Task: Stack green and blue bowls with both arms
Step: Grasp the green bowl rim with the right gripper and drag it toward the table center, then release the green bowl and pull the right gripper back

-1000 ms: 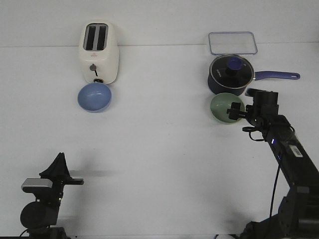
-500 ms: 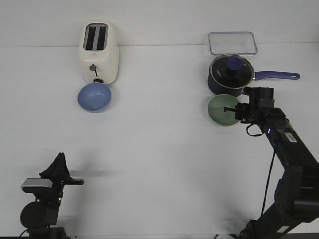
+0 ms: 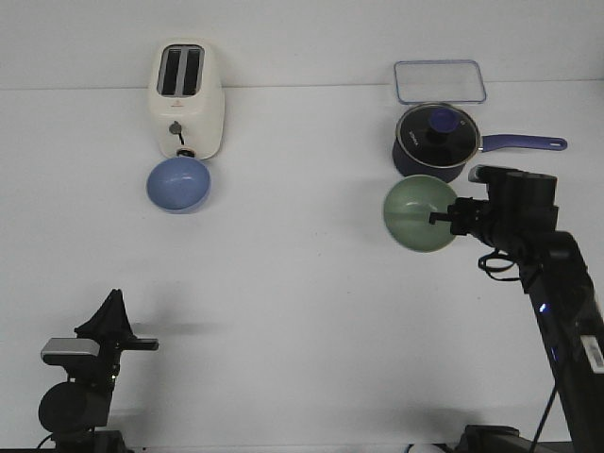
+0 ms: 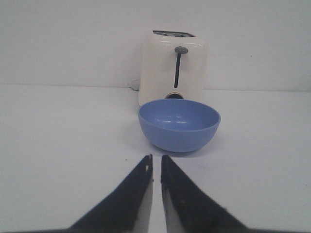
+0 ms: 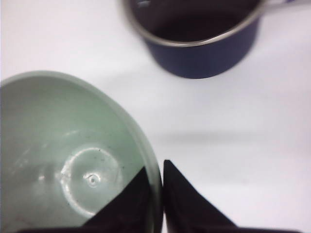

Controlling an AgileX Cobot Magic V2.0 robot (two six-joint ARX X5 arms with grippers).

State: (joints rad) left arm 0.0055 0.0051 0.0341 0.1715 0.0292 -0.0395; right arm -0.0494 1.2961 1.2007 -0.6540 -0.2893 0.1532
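The pale green bowl [image 3: 419, 213] hangs above the table at the right, tilted so its inside faces the front camera. My right gripper [image 3: 447, 217] is shut on its rim, one finger inside and one outside, as the right wrist view shows [image 5: 156, 171] on the green bowl [image 5: 63, 160]. The blue bowl [image 3: 178, 183] sits on the table in front of the toaster; it also shows in the left wrist view [image 4: 179, 124]. My left gripper [image 4: 156, 162] is shut and empty, well above the table at the near left [image 3: 115, 321], well short of the blue bowl.
A cream toaster [image 3: 188, 98] stands just behind the blue bowl. A dark navy saucepan [image 3: 434, 140] with glass lid and long handle stands just behind the green bowl, also seen in the right wrist view [image 5: 204, 34]. A clear tray [image 3: 440, 81] lies at the back right.
My right gripper has closed on the green bowl's rim and lifted it, tilting it up and a little left. The left arm and the blue bowl have not moved.
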